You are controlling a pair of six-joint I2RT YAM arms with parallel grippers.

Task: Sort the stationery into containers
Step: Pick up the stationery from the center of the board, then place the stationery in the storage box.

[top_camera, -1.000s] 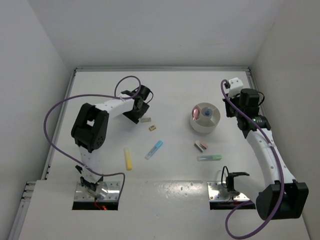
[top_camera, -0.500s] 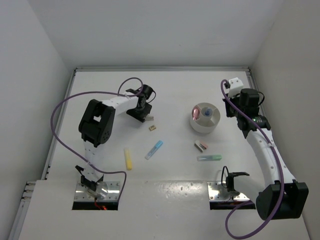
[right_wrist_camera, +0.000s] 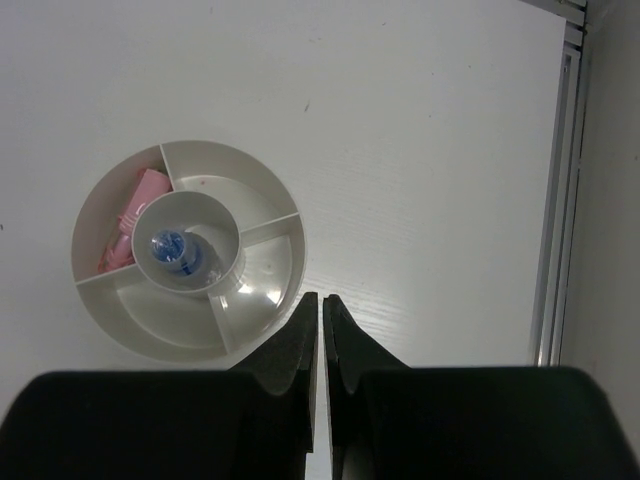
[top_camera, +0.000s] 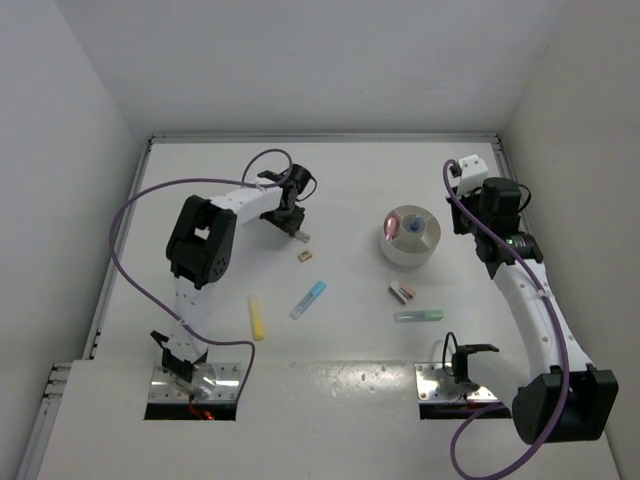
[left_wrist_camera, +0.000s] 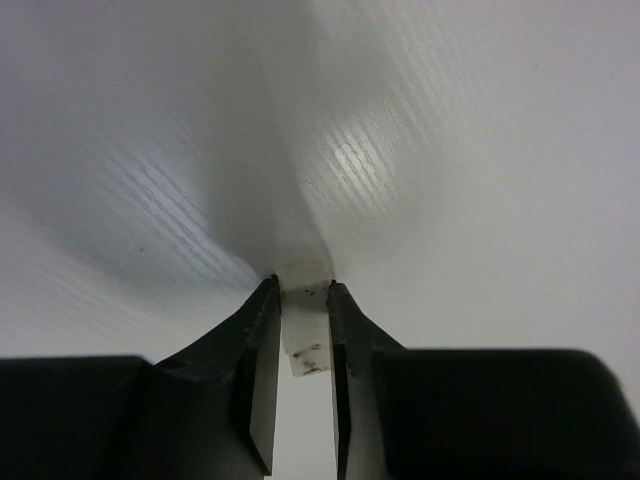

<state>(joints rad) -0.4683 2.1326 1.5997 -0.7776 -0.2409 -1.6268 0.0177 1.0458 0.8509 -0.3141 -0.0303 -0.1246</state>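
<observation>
**Left gripper (left_wrist_camera: 301, 290) holds a white block (left_wrist_camera: 304, 350): carry it to the dish (right_wrist_camera: 170, 318).**
Toward the near edge, a yellow stick (top_camera: 256, 317), blue stick (top_camera: 309, 299) and green stick (top_camera: 418, 315) lie loose. At mid-table the left fingers are clamped on the block. Lift it straight up, then move right, clear of the tan block (top_camera: 305, 256). The dish stands toward the right edge, and the right gripper (right_wrist_camera: 320, 298), pressed closed and empty, hovers over its rim. Release into a bare compartment.

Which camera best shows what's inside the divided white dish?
Right wrist: it looks straight down into the dish, showing pink pieces in one outer compartment and a blue-capped bottle in the centre. Top external shows it small; left wrist misses it.
</observation>
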